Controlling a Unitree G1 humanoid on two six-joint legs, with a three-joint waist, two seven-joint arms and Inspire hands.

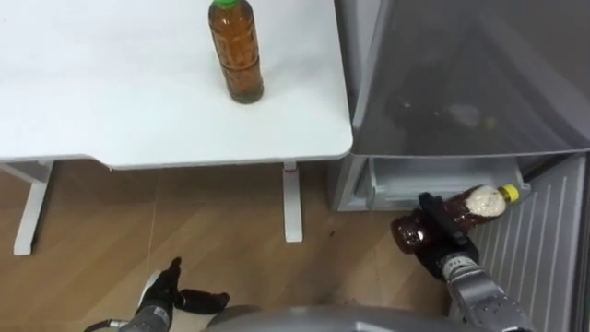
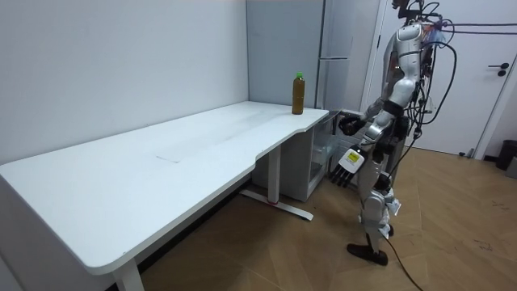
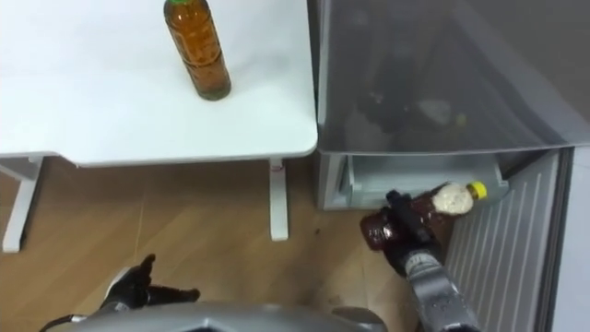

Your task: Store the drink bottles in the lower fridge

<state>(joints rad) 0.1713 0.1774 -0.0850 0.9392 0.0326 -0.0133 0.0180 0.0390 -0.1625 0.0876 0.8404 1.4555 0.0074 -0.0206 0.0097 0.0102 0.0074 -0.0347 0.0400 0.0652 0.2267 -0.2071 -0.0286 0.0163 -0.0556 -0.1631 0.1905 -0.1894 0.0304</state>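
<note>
1. While its fingers curl round the dark middle of a yellow-capped drink bottle (image 1: 479, 203), the right hand (image 1: 442, 244) holds it on its side, cap pointing right, away from the palm.
2. Just beyond those fingers sits the pale lower fridge drawer (image 1: 442, 175) under the grey fridge (image 1: 461, 83); the bottle is in front of it, not inside.
3. Low over the wooden floor (image 1: 212, 221), the left hand (image 1: 164, 293) has loose, parted fingers holding nothing.
4. Well apart from both hands, a 2nd, green-capped bottle (image 1: 236, 51) stands upright on the white table (image 1: 111, 101).
</note>
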